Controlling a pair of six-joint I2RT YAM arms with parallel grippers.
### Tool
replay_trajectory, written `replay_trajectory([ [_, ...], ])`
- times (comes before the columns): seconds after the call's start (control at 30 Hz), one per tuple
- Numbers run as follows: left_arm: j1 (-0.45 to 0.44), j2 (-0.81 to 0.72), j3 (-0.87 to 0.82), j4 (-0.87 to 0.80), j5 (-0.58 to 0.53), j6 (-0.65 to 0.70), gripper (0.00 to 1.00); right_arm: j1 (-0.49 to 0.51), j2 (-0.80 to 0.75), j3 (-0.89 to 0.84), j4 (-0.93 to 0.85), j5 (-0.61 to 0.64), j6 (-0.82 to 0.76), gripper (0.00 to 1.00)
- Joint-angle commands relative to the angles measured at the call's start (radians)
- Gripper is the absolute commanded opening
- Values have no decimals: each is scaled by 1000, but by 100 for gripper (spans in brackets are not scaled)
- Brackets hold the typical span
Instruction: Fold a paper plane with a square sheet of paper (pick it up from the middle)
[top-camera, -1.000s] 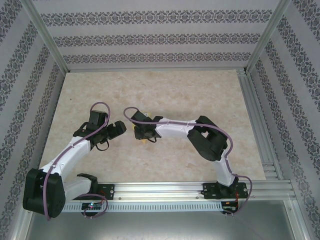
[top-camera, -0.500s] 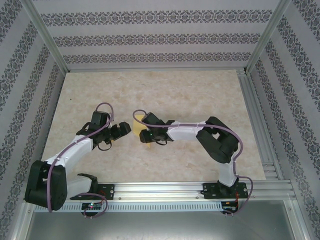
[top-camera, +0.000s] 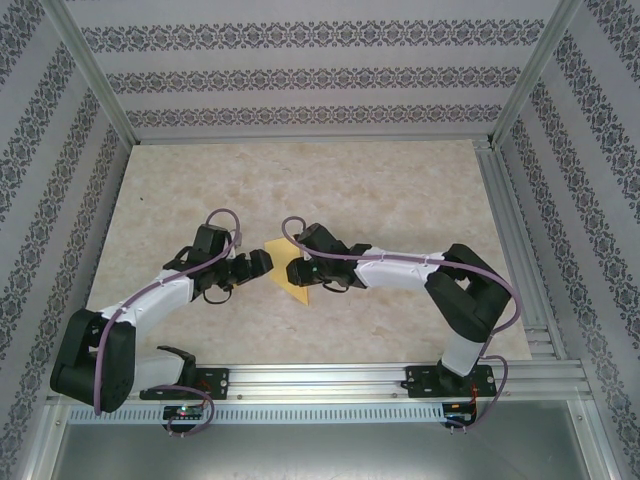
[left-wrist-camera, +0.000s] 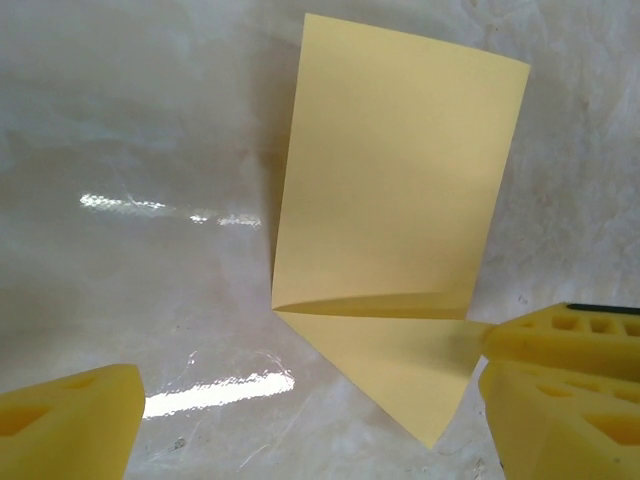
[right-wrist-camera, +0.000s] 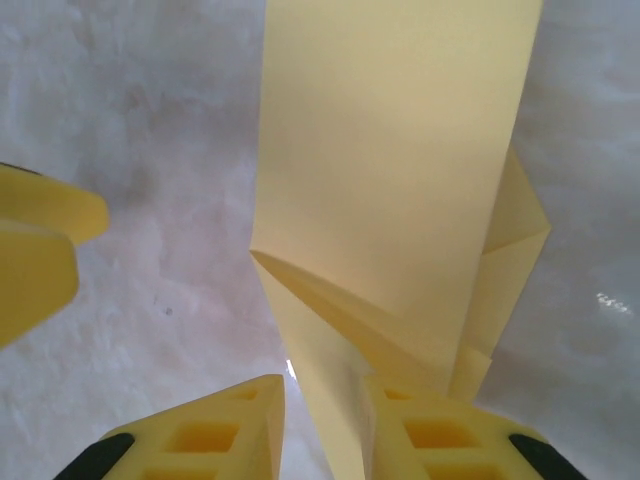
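The far half of the surface (top-camera: 330, 170) lies open. Near its middle, the left arm (top-camera: 165, 290), right arm (top-camera: 400, 268) and square sheet of paper (top-camera: 298, 293) between them bar crossing.

Colour notes: square sheet of paper (left-wrist-camera: 390, 200) is plain yellow-orange (no print); table (top-camera: 350, 180) is beige, marbled; walls (top-camera: 300, 80) are white with grey ornamental bands; arms (top-camera: 390, 274) are white and black, cables (top-camera: 222, 213) purple; right gripper fingers (right-wrist-camera: 450, 440) are yellow.

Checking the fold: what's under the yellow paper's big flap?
Under the big flap of the square sheet of paper, another yellow layer shows at its lower edge. The table beneath is covered.
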Motion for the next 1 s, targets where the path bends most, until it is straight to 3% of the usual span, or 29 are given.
replay_trajectory([
  [0.0,-17,4,-17,51,-5,-19,89,-12,24,34,-42,62,22,25],
  [0.57,-49,22,-25,79,18,-42,89,-28,96,43,-42,76,39,18],
  [0.97,-99,110,-28,186,78,-109,78,-70,117,-46,105,-10,121,16],
])
